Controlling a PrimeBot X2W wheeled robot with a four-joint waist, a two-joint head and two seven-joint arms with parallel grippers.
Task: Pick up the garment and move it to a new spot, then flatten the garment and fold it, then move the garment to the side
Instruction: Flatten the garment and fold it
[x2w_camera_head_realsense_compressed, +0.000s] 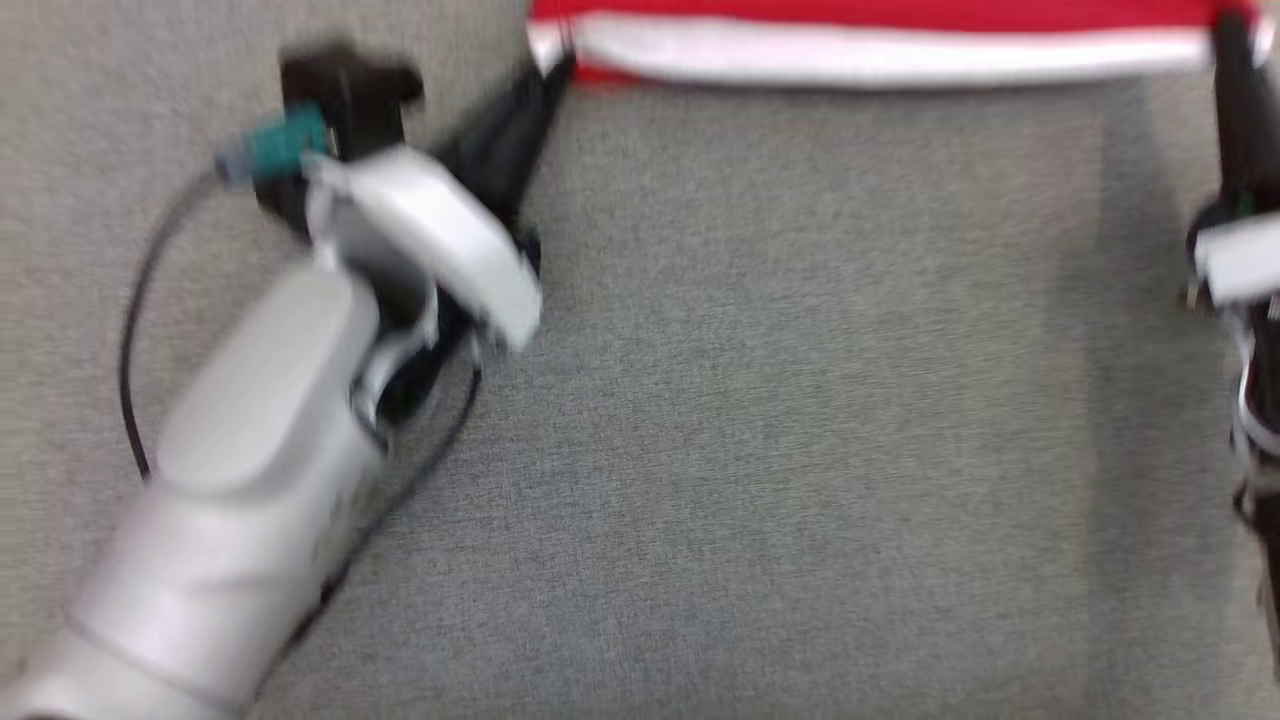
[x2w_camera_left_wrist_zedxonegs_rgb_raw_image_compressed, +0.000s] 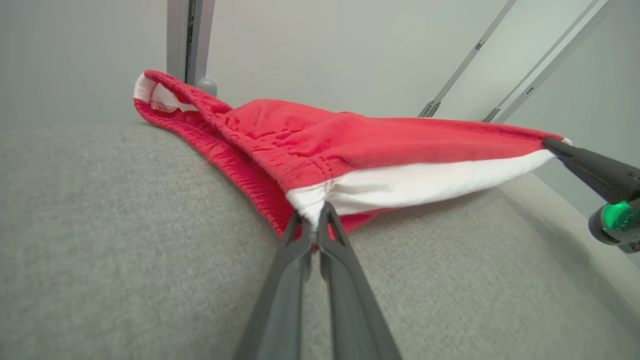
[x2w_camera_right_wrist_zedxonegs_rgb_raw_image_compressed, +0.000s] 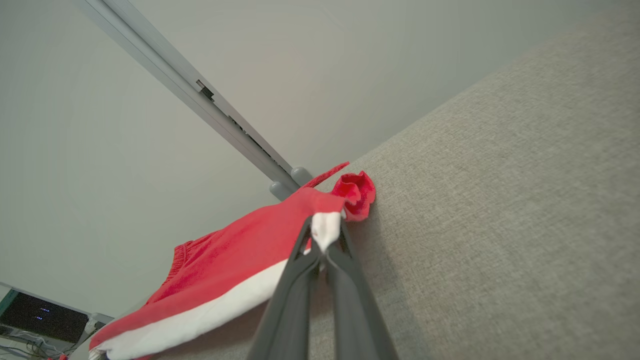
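Fingers (x2w_camera_left_wrist_zedxonegs_rgb_raw_image_compressed: 285, 280) of our left gripper (x2w_camera_left_wrist_zedxonegs_rgb_raw_image_compressed: 315, 221) pinch shut on white hem corner of garment (x2w_camera_left_wrist_zedxonegs_rgb_raw_image_compressed: 350, 145); our right gripper (x2w_camera_right_wrist_zedxonegs_rgb_raw_image_compressed: 325, 242) clamps opposite corner; hem stretched between them, over grey surface (x2w_camera_left_wrist_zedxonegs_rgb_raw_image_compressed: 110, 230).

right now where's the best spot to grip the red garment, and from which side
On the red garment, the white hem band, at its two end corners, from the near side: it runs straight, the rest trailing behind. Left gripper and right gripper are shut there.
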